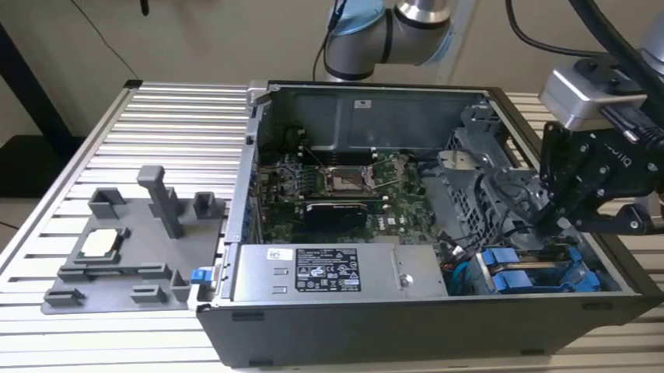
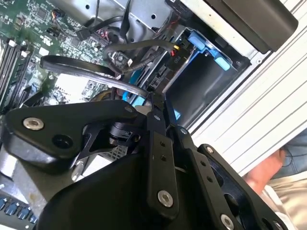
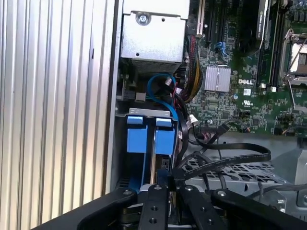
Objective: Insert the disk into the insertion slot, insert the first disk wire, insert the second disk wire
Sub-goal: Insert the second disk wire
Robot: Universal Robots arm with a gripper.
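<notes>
In both wrist views the gripper (image 3: pixel 168 181) (image 2: pixel 154 100) was nearest the lens, its black fingers (image 2: pixel 160 158) drawn in until the tips all but met. They came together at a small dark plug among the cables. I could not tell whether they truly gripped it.

Just past the tips stood one disk, seated in the blue-framed insertion slot (image 3: pixel 148 112). The disk (image 3: pixel 165 141) lay just beyond the fingertips, and the blue-framed space beside it on the side toward the case wall was empty. A blue cable (image 3: pixel 160 84) looped beyond the disk, and a flat black cable (image 3: pixel 225 160) arched over the perforated grey cage (image 3: pixel 249 175). Farther on lay the green motherboard (image 3: pixel 240 96).

At the lower right of the exterior view the gripper (image 1: pixel 550 225) reached down into the open computer case (image 1: pixel 415 326), above the blue carriers (image 1: pixel 518 276). The power supply (image 1: pixel 326 272) with its pale label sat to the exterior view's left of them, at the near wall. Behind it was the motherboard (image 1: pixel 343 186).

The case rested on a ribbed aluminium table (image 1: pixel 155 124). A grey plastic fixture (image 1: pixel 135 241) lay at the middle left of that frame. The arm's base joint (image 1: pixel 389 35) rose at the top centre, behind the case.
</notes>
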